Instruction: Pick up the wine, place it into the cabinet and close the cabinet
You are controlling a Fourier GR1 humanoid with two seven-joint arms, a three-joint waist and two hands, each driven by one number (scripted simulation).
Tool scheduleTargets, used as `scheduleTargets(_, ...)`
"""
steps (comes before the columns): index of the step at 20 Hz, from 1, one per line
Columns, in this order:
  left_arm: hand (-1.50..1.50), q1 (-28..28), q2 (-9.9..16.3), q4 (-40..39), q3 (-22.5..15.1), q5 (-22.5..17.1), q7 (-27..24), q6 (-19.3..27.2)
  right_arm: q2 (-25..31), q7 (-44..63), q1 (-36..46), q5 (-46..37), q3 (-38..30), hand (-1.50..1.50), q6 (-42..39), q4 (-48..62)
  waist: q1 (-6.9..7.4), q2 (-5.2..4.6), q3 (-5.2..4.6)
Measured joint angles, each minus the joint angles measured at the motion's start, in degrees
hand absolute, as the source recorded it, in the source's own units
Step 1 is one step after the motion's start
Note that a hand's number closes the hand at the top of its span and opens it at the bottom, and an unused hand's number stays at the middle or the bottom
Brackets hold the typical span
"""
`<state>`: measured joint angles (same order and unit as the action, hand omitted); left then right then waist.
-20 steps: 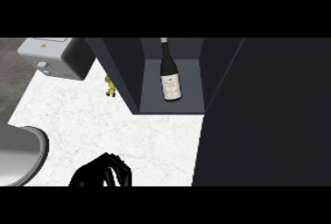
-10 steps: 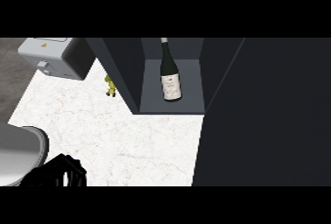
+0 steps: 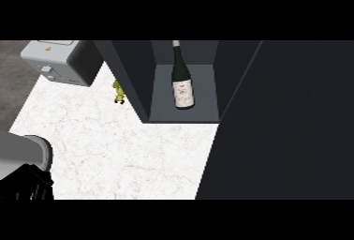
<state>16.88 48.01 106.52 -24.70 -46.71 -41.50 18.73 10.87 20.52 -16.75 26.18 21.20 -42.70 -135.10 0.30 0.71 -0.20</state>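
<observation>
I see the wine (image 3: 182,82) already standing inside the cabinet (image 3: 181,115), well away from my left hand (image 3: 26,183) and up to its right. That hand sits low at the bench (image 3: 124,150) edge; I cannot tell how its fingers are set. My right hand is out of sight. By my reckoning, only closing the door (image 3: 283,122) remains.

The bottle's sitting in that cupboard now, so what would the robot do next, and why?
Probably swing the cabinet door shut. The wine bottle already stands inside the open cabinet, untouched by any hand, so only closing remains. The one hand in view, the left hand, sits low at the counter's left corner, so the right would likely do it.
</observation>
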Motion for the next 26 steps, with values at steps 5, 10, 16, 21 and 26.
scheduleTargets(5,1.50,2.75,2.74,-1.08,4.01,-2.54,-1.12,-4.49,-4.69,3.48,3.77,-8.39,7.40,1.50,2.92,-0.24,0.01,0.33,-0.07)
scheduleTargets(10,1.50,3.97,5.18,-2.20,7.38,-4.89,-1.00,-8.64,-6.77,5.62,9.55,-18.22,11.03,1.50,7.52,-1.97,0.16,0.41,-0.12)
scheduleTargets(16,1.50,5.20,6.95,-2.58,9.47,-6.69,-0.62,-12.07,-5.52,6.11,14.64,-21.24,14.21,1.50,12.32,-1.18,1.21,0.46,-0.21)
scheduleTargets(21,1.50,6.01,7.89,-3.27,10.56,-7.41,-0.88,-14.68,-3.59,5.28,16.70,-21.15,15.08,1.50,14.25,-0.61,2.17,0.28,-0.30)
scheduleTargets(26,1.50,6.01,8.45,-3.95,11.57,-8.02,-0.96,-16.38,-2.44,4.32,18.55,-20.06,15.69,1.50,14.97,0.44,2.96,-0.04,-0.39)
